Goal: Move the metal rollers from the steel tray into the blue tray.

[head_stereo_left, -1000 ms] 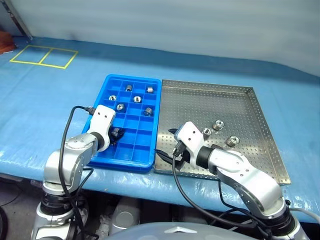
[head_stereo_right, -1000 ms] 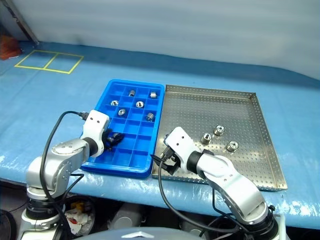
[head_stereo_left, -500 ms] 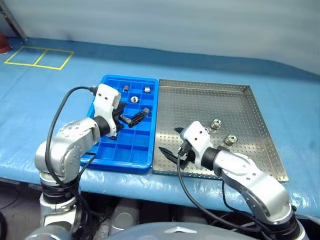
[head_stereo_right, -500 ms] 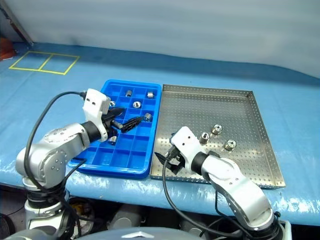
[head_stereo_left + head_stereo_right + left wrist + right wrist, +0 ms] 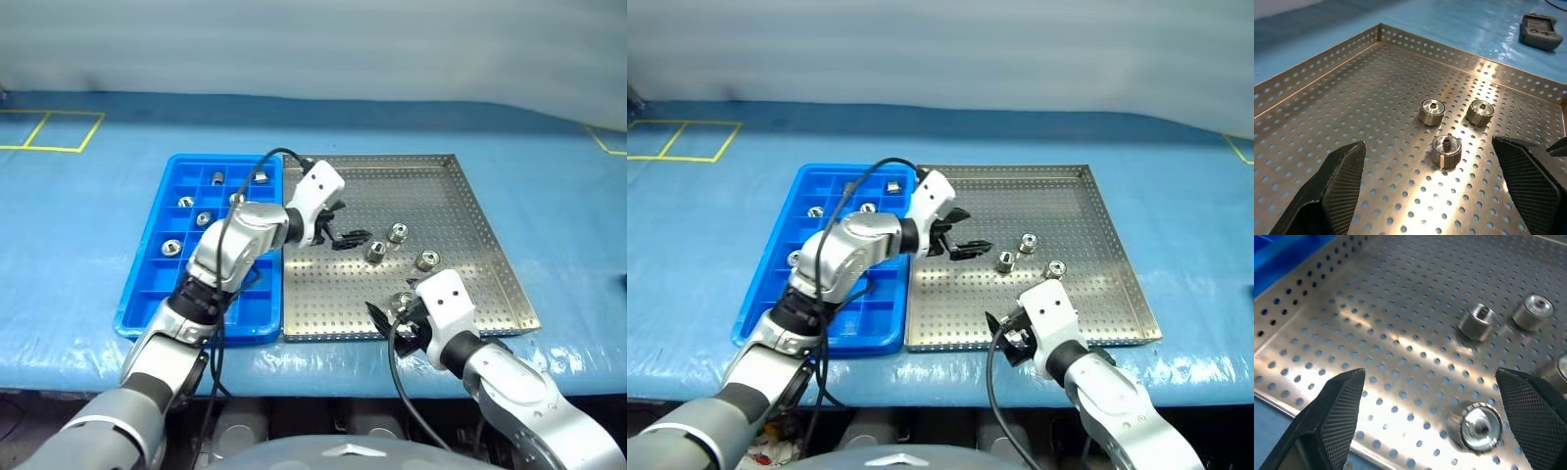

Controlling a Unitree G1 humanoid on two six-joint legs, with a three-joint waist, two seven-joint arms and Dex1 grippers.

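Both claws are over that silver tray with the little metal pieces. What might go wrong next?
The left gripper, open, faces three metal rollers lying close together on the steel tray; closing on one could nudge its neighbours. The right gripper hovers over the same tray beside a fourth roller, so the arms might bump.

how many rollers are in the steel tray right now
4. Three sit clustered mid-tray in front of the left gripper. The fourth lies near the front rim by the right gripper. None seem hidden.
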